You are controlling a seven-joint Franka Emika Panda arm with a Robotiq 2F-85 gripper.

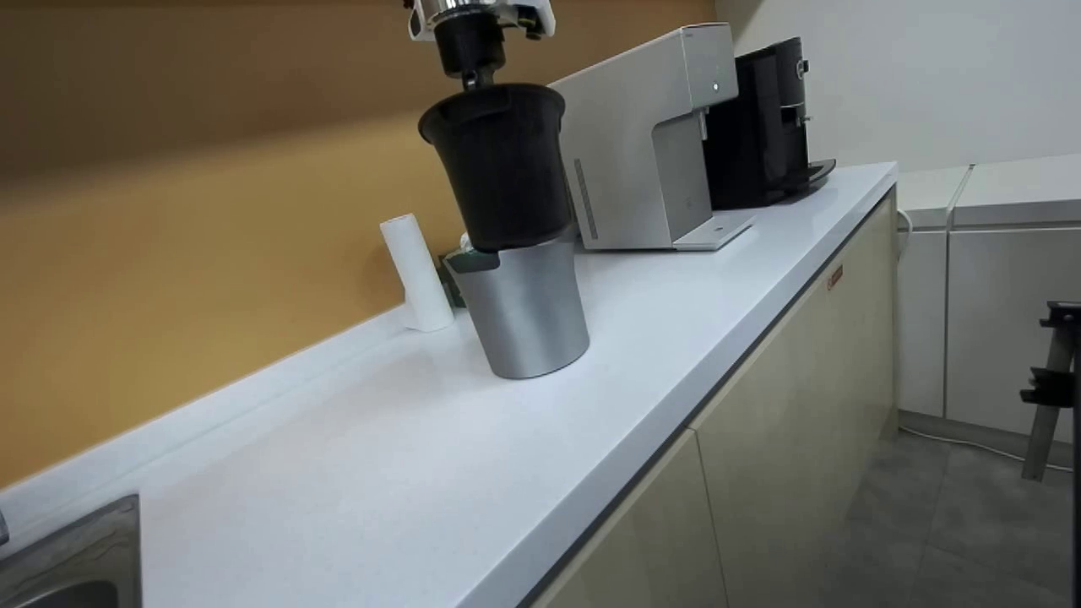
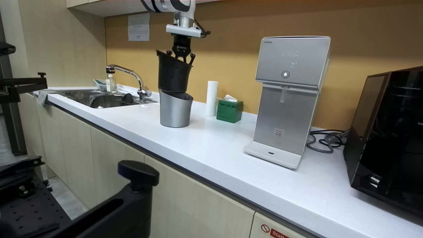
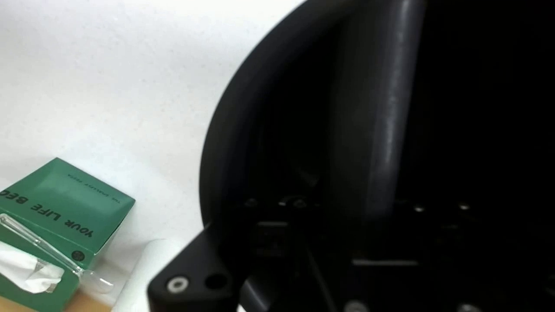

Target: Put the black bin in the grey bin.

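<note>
The black bin (image 1: 507, 173) hangs tilted from my gripper (image 1: 478, 82), directly over the grey bin. In an exterior view the gripper (image 2: 184, 60) is shut on the black bin's (image 2: 173, 74) rim, on one side. The grey bin (image 1: 532, 312) stands upright on the counter; it also shows in an exterior view (image 2: 175, 112). The black bin's base overlaps the grey bin's rim; I cannot tell whether it is above, touching or slightly inside. In the wrist view the black bin (image 3: 221, 143) fills the right side; the fingertips are lost in darkness and the grey bin is hidden.
A white cylinder (image 2: 211, 98) and a green tissue box (image 2: 229, 110) stand behind the grey bin by the wall. A silver water dispenser (image 2: 290, 99) and a black coffee machine (image 1: 756, 127) stand along the counter. A sink (image 2: 105, 99) lies at the opposite end.
</note>
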